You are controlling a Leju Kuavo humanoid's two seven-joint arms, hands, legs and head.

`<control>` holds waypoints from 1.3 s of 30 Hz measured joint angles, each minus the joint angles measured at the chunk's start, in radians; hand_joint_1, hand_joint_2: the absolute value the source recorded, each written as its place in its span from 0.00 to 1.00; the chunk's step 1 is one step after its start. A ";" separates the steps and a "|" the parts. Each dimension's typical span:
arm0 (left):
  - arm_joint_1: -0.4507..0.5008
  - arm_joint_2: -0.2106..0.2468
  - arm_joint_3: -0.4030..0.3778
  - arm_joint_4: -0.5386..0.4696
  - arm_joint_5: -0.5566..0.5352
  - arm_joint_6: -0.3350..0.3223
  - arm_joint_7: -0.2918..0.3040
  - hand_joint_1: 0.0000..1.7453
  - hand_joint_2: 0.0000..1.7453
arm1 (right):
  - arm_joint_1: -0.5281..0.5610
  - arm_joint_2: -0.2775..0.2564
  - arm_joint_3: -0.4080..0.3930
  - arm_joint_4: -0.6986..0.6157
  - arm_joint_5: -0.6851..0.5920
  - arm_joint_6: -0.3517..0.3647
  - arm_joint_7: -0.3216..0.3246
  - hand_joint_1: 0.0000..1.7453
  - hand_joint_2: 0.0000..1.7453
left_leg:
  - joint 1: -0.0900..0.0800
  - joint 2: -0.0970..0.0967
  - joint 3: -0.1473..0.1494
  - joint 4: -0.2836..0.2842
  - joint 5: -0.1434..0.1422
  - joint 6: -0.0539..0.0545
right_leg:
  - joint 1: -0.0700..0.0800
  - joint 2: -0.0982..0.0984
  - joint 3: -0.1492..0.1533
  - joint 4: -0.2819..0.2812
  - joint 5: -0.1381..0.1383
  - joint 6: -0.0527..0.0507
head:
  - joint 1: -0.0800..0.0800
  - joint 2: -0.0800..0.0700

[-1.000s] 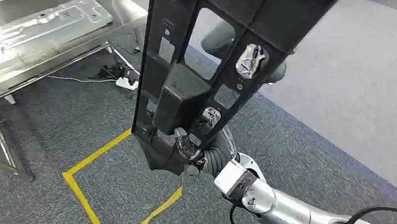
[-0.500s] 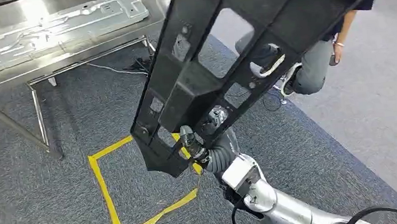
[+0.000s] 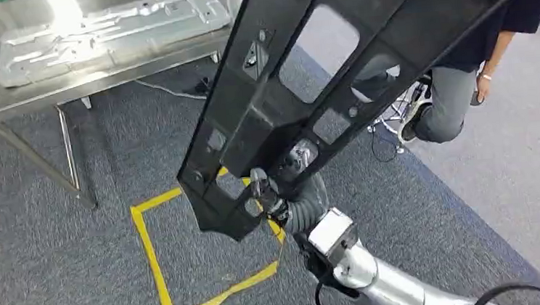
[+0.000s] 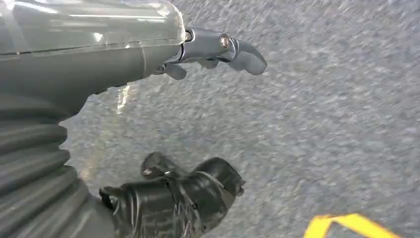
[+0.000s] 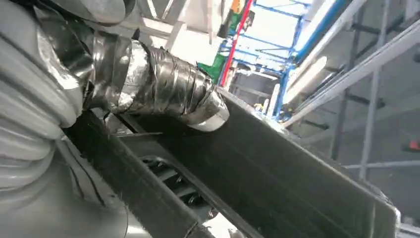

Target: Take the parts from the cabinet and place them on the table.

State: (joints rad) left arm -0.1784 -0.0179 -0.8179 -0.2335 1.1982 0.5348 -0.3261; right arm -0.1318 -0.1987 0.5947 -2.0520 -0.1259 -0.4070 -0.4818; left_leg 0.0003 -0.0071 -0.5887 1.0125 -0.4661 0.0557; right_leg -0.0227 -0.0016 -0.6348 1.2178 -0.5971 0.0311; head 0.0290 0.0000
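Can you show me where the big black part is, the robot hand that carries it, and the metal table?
black part (image 3: 360, 36), head view, on its upper crossbar.
right hand (image 3: 274, 196), head view, on the fingers gripping the part's lower end.
metal table (image 3: 1, 108), head view, on its front edge.

Even, bright indoor illumination in the head view. A strong overhead glare patch lies on the steel tabletop (image 3: 1, 101) at 11 o'clock, washing out part of the metal sheet (image 3: 112, 30) resting there. The black frame part (image 3: 305, 84) reads as a dark, low-detail mass, with soft shadow on the carpet (image 3: 57, 257) beneath the tabletop legs. Left wrist view: carpet texture streaked by motion blur; a pale reflection band crosses the grey cover of the left robot hand (image 4: 148, 99) toward 11 o'clock. Right wrist view: overexposed ceiling lights (image 5: 277, 25) at 12 to 1 o'clock; specular highlights on the taped fingers of the right robot hand (image 5: 148, 84); the background is soft, out of focus.
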 joint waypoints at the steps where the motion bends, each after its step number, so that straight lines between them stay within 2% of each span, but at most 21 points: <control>1: -0.002 0.000 0.000 0.000 0.000 0.000 0.002 0.00 1.00 | 0.003 0.000 0.000 0.000 0.000 0.000 0.000 1.00 1.00 | -0.002 0.000 0.005 0.000 -0.006 0.004 | 0.000 0.000 -0.053 0.081 -0.022 0.001 | 0.000 0.000; 2: -0.002 0.000 -0.001 0.000 0.000 0.000 0.003 0.00 1.00 | 0.006 0.000 0.000 0.000 0.000 0.000 0.000 1.00 1.00 | -0.003 -0.001 0.012 0.001 -0.012 0.005 | 0.000 0.000 -0.092 0.127 -0.021 0.002 | 0.000 0.000; 3: -0.002 0.000 -0.003 0.000 0.000 0.000 0.006 0.00 1.00 | 0.007 0.000 -0.001 0.000 0.000 -0.002 0.000 1.00 1.00 | -0.003 -0.003 0.021 0.001 -0.019 0.004 | 0.001 0.000 -0.104 0.121 0.007 0.002 | 0.000 0.000; 5: 0.004 -0.002 -0.010 0.000 0.000 0.000 0.009 0.00 1.00 | 0.007 0.000 -0.006 0.000 -0.002 -0.003 -0.001 1.00 1.00 | -0.002 -0.007 0.041 0.005 -0.036 0.000 | 0.001 0.000 -0.066 -0.006 0.111 -0.001 | 0.000 0.000; 9: 0.004 -0.002 -0.010 0.000 0.000 0.000 0.009 0.00 1.00 | 0.007 0.000 -0.007 0.000 -0.002 -0.003 -0.002 1.00 1.00 | -0.002 -0.007 0.045 0.007 -0.040 -0.001 | 0.001 0.000 -0.053 -0.040 0.132 -0.002 | 0.000 0.000; 10: -0.003 -0.003 -0.017 0.000 -0.011 0.000 0.014 0.00 1.00 | 0.006 0.002 -0.011 0.000 -0.008 -0.010 -0.006 1.00 1.00 | -0.007 -0.014 0.050 0.011 -0.068 -0.028 | 0.008 0.004 0.003 -0.159 0.144 -0.018 | -0.003 0.000; 13: -0.004 -0.003 -0.018 0.000 -0.013 0.001 0.019 0.00 1.00 | 0.005 0.004 -0.017 0.000 -0.011 -0.013 -0.006 1.00 1.00 | -0.004 -0.007 0.055 0.035 -0.087 -0.043 | 0.001 0.004 0.027 -0.177 0.138 -0.033 | -0.003 0.000; 16: -0.006 -0.003 -0.019 0.000 -0.013 0.000 0.020 0.00 1.00 | 0.005 0.008 -0.018 0.000 -0.011 -0.013 -0.008 1.00 1.00 | 0.003 -0.003 -0.084 0.252 -0.146 -0.057 | 0.004 -0.001 0.045 -0.181 0.123 -0.044 | -0.003 0.000; 18: -0.004 -0.004 -0.022 0.000 -0.013 0.000 0.021 0.00 1.00 | 0.006 0.008 -0.018 0.000 -0.011 -0.014 -0.008 1.00 1.00 | 0.004 -0.002 -0.151 0.312 -0.124 -0.058 | 0.005 0.000 0.060 -0.181 0.110 -0.044 | -0.003 0.000; 19: -0.001 -0.004 -0.022 0.000 -0.013 0.000 0.021 0.00 1.00 | 0.006 0.008 -0.018 0.000 -0.011 -0.014 -0.008 1.00 1.00 | 0.004 -0.002 -0.149 0.274 -0.078 -0.056 | 0.005 0.003 0.071 -0.181 0.102 -0.044 | -0.003 0.000; 21: 0.001 -0.004 -0.023 0.000 -0.013 0.000 0.021 0.00 1.00 | 0.006 0.008 -0.018 0.000 -0.011 -0.014 -0.008 1.00 1.00 | 0.003 -0.002 -0.099 0.110 0.048 -0.045 | 0.006 0.005 0.099 -0.182 0.084 -0.041 | -0.003 0.000; 22: 0.001 -0.003 -0.024 0.000 -0.013 0.000 0.021 0.00 1.00 | 0.006 0.008 -0.018 0.000 -0.011 -0.014 -0.008 1.00 1.00 | 0.000 -0.002 -0.079 0.065 0.060 -0.038 | 0.003 0.005 0.104 -0.186 0.077 -0.038 | -0.002 0.000; 24: -0.005 -0.003 -0.027 0.000 -0.013 0.001 0.021 0.00 1.00 | 0.005 0.008 -0.019 0.000 -0.011 -0.015 -0.010 1.00 1.00 | -0.013 0.000 -0.053 0.025 0.027 -0.029 | 0.005 0.005 0.106 -0.190 0.072 -0.024 | -0.002 0.000; 26: -0.003 -0.002 -0.031 0.000 -0.013 0.001 0.021 0.00 1.00 | 0.006 0.009 -0.020 0.000 -0.011 -0.016 -0.009 1.00 1.00 | -0.018 -0.001 -0.055 0.027 0.024 -0.023 | 0.002 0.004 0.109 -0.200 0.070 -0.017 | -0.002 0.000; 28: -0.001 -0.002 -0.032 -0.001 -0.013 0.000 0.022 0.00 1.00 | 0.007 0.009 -0.022 0.000 -0.011 -0.018 -0.010 1.00 1.00 | -0.007 -0.002 -0.025 -0.003 0.025 -0.013 | 0.003 0.003 0.114 -0.185 0.058 -0.005 | -0.001 0.000; 29: -0.001 -0.001 -0.032 0.000 -0.013 0.000 0.022 0.00 1.00 | 0.005 0.009 -0.023 0.000 -0.011 -0.018 -0.010 1.00 1.00 | -0.006 0.000 -0.014 -0.008 0.019 -0.004 | 0.005 0.002 0.090 -0.138 0.041 -0.005 | 0.000 0.000; 32: -0.006 -0.001 -0.036 -0.001 -0.012 0.000 0.024 0.00 1.00 | 0.009 0.010 -0.024 0.000 -0.012 -0.018 -0.010 1.00 1.00 | -0.008 -0.001 0.003 -0.007 0.002 0.007 | 0.004 0.003 -0.059 0.086 -0.016 -0.004 | 0.000 0.000; 34: -0.003 -0.001 -0.038 0.000 -0.011 0.000 0.024 0.00 1.00 | 0.011 0.010 -0.024 0.003 -0.013 -0.018 -0.010 1.00 1.00 | -0.008 -0.003 0.024 -0.006 -0.015 0.006 | 0.004 0.002 -0.098 0.088 0.037 -0.001 | 0.001 0.000; 36: 0.000 -0.002 -0.039 -0.001 -0.011 0.000 0.024 0.00 1.00 | 0.011 0.010 -0.025 0.004 -0.013 -0.018 -0.010 1.00 1.00 | -0.005 -0.004 0.051 0.000 -0.037 0.002 | 0.001 0.002 -0.048 -0.069 0.156 -0.003 | 0.001 0.000; 37: -0.001 -0.002 -0.039 -0.001 -0.011 -0.001 0.024 0.00 1.00 | 0.011 0.010 -0.026 0.004 -0.013 -0.018 -0.010 1.00 1.00 | -0.005 -0.005 0.059 0.005 -0.049 -0.004 | 0.001 0.002 -0.024 -0.148 0.192 -0.004 | 0.001 0.000; 39: -0.006 -0.002 -0.040 -0.001 -0.011 -0.001 0.024 0.00 1.00 | 0.009 0.012 -0.026 0.005 -0.013 -0.019 -0.012 1.00 1.00 | -0.012 -0.008 0.052 0.012 -0.068 -0.018 | 0.004 0.005 -0.001 -0.165 0.159 -0.012 | 0.000 0.000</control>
State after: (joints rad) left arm -0.1842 -0.0202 -0.8576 -0.2342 1.1872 0.5337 -0.3021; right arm -0.1228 -0.1869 0.5684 -2.0474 -0.1392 -0.4257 -0.4936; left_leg -0.0114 -0.0153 -0.5370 1.0247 -0.5343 0.0376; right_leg -0.0192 0.0035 -0.6361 1.0530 -0.4383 0.0190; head 0.0290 0.0004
